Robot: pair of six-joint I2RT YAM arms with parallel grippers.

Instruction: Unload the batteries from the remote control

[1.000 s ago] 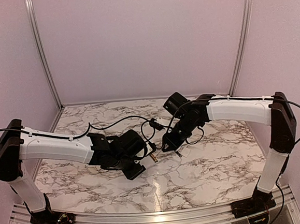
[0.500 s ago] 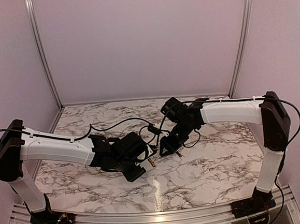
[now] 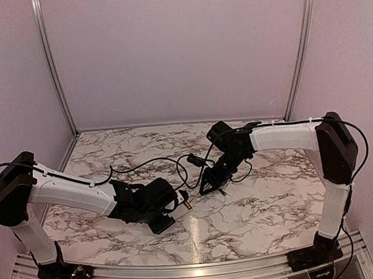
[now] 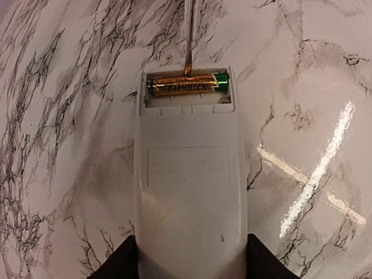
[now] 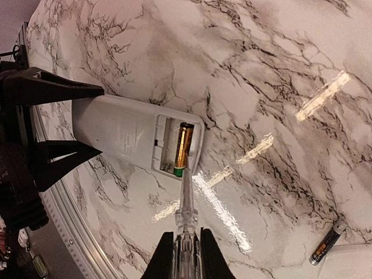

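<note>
Closure of the left gripper [image 4: 189,263] on the remote control [image 4: 189,186] is confirmed: its dark fingers clamp the two long edges at the near end, holding the body low over the marble-pattern table [image 4: 302,70]. The right gripper [image 5: 186,254] is closed on a slim clear-shafted pry tool [image 5: 186,203], whose tip meets the open battery compartment [image 5: 174,145]. In the left wrist view the remote's long axis runs 6 to 12 o'clock, with the compartment end at 12, away from the holding fingers and facing up. One seated battery [image 4: 187,86] lies crosswise in the slot, its axis running 9 to 3 o'clock, gold body with the green end at 3. The tool enters from 12 o'clock and touches it about mid-length. A loose battery [image 5: 324,249] lies on the table, well apart from the remote, at about 4 o'clock in the right wrist view, and the slot beside the seated cell looks vacant. Assessment: the task is about half done and the second cell is being levered out. The next move likely calls for a short upward pry under the cell, with the left grip held firm. Risk: the tip may skid off the round casing.
</note>
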